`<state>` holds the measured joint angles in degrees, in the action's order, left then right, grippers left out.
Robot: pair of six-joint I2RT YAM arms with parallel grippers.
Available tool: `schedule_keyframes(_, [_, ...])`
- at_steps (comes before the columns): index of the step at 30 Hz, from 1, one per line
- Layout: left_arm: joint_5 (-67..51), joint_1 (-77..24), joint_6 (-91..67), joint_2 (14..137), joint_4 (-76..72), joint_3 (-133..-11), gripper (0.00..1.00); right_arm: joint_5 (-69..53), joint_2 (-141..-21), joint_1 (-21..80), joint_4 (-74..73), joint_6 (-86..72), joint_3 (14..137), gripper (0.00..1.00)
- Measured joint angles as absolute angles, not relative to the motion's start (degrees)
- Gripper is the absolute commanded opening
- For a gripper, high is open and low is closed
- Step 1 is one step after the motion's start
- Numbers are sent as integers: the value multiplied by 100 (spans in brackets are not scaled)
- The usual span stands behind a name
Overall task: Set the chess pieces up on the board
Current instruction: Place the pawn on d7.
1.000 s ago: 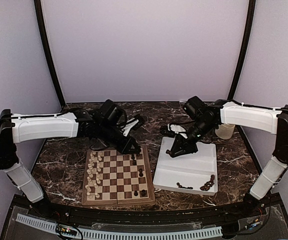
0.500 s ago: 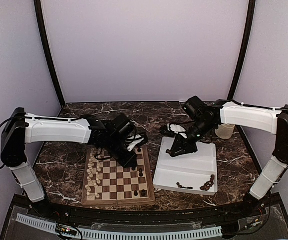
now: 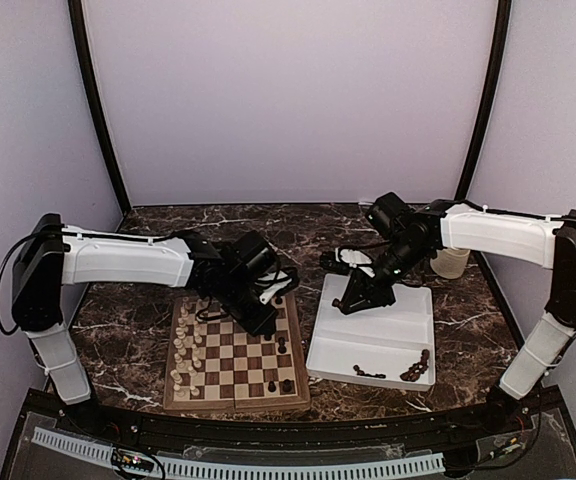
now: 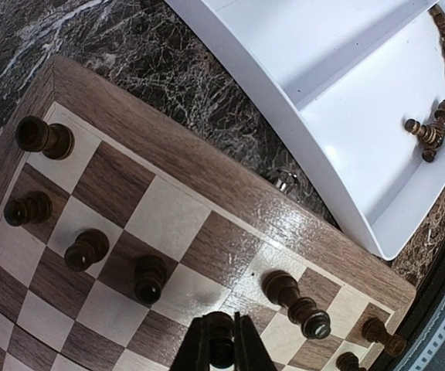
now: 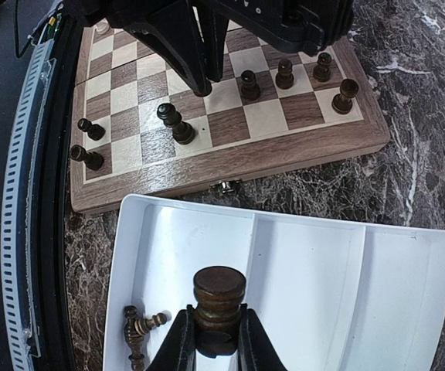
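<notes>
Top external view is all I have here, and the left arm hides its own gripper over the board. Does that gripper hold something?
Observer: Yes. In the left wrist view the left gripper is shut on a dark piece over the board. I cannot tell whether the piece touches a square.
Operator: And the right gripper, please? I see only a black shape over the tray.
Observer: The right gripper is shut on another dark piece, held tilted over the white tray.
Operator: How do the loose pieces in the tray lie?
Observer: The right wrist view shows a few loose dark pieces lying on their sides near a corner of the tray.
</notes>
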<state>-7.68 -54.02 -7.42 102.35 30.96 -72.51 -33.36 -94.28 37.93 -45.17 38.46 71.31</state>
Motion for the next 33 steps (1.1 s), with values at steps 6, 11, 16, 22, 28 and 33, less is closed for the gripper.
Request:
schedule_keyframes(6, [-694,-5402,-742,10366,3092,-7325,3,-3336,-9428,3793,-4517,3846,7131,13])
schedule_keyframes(11, [-681,-5402,-718,10449,3094,-7391,10,-3334,-9428,3793,-4517,3846,7129,13])
schedule_keyframes(16, [-681,-5402,-701,10468,3096,-7402,17,-3336,-9428,3793,-4517,3846,7126,13])
schedule_keyframes(22, [-681,-5426,-666,10486,3100,-7413,22,-3336,-9428,3793,-4517,3846,7129,13])
schedule_keyframes(28, [-679,-5439,-663,10499,3105,-7413,23,-3336,-9428,3793,-4517,3846,7126,13])
schedule_keyframes(33, [-659,-5457,-663,10499,3151,-7430,22,-3336,-9428,3793,-4517,3846,7129,14])
